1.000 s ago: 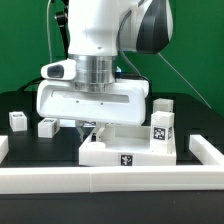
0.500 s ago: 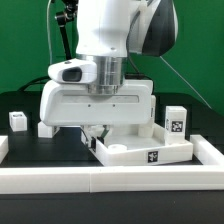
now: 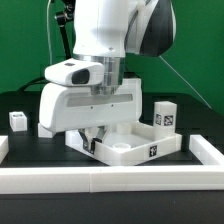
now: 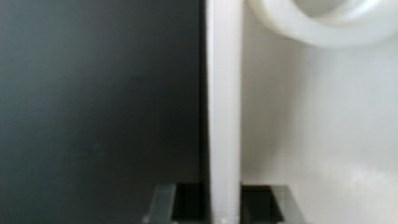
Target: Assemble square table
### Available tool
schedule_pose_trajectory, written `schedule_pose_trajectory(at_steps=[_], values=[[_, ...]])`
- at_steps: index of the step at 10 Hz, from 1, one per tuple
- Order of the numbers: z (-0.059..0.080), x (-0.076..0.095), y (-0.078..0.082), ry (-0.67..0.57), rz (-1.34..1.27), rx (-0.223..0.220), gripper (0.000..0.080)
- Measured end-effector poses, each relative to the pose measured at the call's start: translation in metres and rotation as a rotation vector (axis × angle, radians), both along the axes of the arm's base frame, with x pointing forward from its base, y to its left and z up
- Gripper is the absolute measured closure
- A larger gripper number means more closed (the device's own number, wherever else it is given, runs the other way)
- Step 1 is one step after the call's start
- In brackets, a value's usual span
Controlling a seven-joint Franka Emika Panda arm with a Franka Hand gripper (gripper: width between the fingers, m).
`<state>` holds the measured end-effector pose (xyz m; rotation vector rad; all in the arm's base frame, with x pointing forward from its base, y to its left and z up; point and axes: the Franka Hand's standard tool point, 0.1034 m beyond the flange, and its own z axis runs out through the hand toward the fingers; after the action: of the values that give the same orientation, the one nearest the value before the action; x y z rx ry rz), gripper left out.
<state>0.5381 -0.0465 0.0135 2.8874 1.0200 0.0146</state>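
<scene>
The arm's jaws are closed on one edge of the white square tabletop (image 3: 140,141), which is turned cornerwise near the table's (image 3: 200,128) front edge. A white leg (image 3: 162,113) stands in its right corner.

No word, brand or number could be read. The only signs were black-and-white square tags, their patterns too small to make out. One edge tag (image 3: 153,151) stood on the square slab (image 3: 125,147). Another faced out from the upright leg (image 3: 164,115) in the slab's right corner. A dark mark showed on the small leg (image 3: 17,120), well apart from the slab toward the exterior view's left.
</scene>
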Motion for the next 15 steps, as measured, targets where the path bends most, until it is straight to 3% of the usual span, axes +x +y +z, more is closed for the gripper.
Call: schedule_pose_trajectory(at_steps=[5, 9, 13, 15], values=[[0.004, 0.040, 0.044, 0.013, 0.484, -0.057, 0.0729], [0.003, 0.038, 0.035, 0.039, 0.705, -0.089, 0.0729], [0.007, 0.069, 0.079, 0.031, 0.833, -0.104, 0.0730], [0.005, 0.068, 0.076, 0.033, 0.827, -0.103, 0.0730]])
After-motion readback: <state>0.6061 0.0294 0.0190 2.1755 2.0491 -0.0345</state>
